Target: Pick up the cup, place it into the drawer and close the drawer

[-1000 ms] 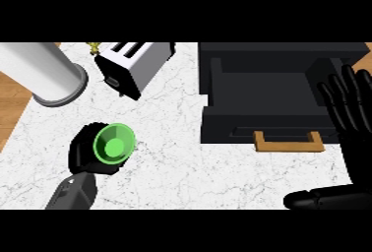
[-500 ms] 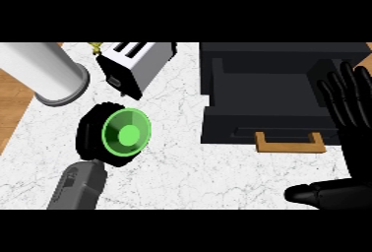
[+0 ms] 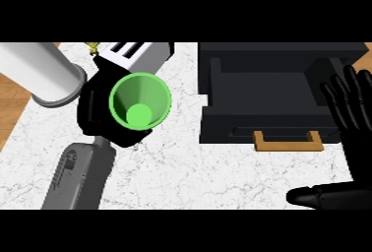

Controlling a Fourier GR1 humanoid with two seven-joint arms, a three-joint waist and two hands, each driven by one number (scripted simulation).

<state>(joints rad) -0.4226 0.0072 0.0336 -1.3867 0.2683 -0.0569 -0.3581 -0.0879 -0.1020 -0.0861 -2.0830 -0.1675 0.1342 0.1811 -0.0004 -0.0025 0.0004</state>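
Observation:
A green cup (image 3: pixel 139 102) shows its open mouth to me, lifted above the marble counter at left of centre. My left hand (image 3: pixel 96 104) is curled round it, black fingers wrapping its sides and base. The black drawer (image 3: pixel 280 125) stands pulled open at upper right, its inside bare, a wooden handle (image 3: pixel 288 142) on its front. My right hand (image 3: pixel 350 113) rests open at the right edge beside the drawer, fingers up, thumb low.
A white cylinder (image 3: pixel 38 74) lies at the upper left on the counter. A toaster (image 3: pixel 134 53) stands behind the cup. Wooden floor shows past the counter's left edge (image 3: pixel 9 113).
My left hand has risen and moved up and right with the cup, which now looks larger and nearer the toaster. The right hand has stayed put.

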